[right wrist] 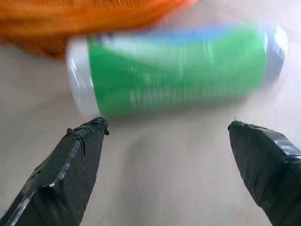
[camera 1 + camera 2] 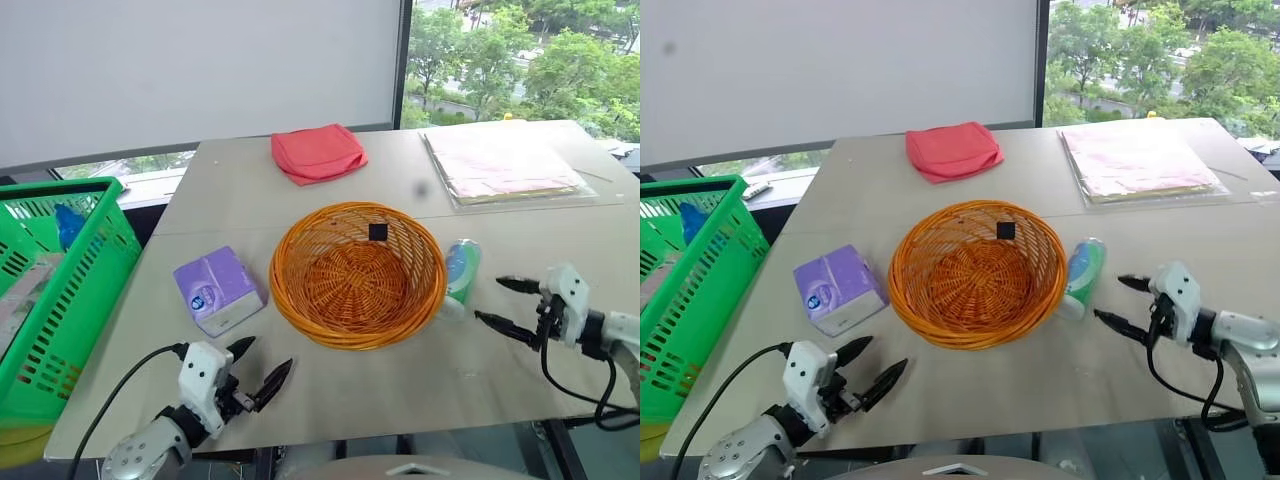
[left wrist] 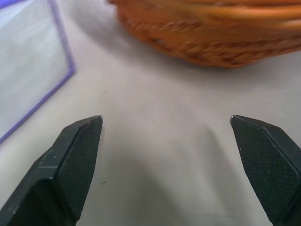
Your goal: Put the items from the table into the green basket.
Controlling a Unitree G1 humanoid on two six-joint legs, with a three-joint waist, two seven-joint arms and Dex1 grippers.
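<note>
Far left of frame: green basket [image 2: 60, 290], beside the table [image 2: 400, 390] edge. Lower left: left gripper [image 2: 262, 372], jaws wide, holding nothing; tissue pack [image 2: 217, 290] lies just above it, near, apart. Centre: orange wicker basket [image 2: 358, 272]. Right of it, touching its rim: bottle [image 2: 461, 276], long axis running up-frame. Right gripper [image 2: 505, 304], jaws wide, empty, sits just right of the bottle, broadside to it, nearer arm
</note>
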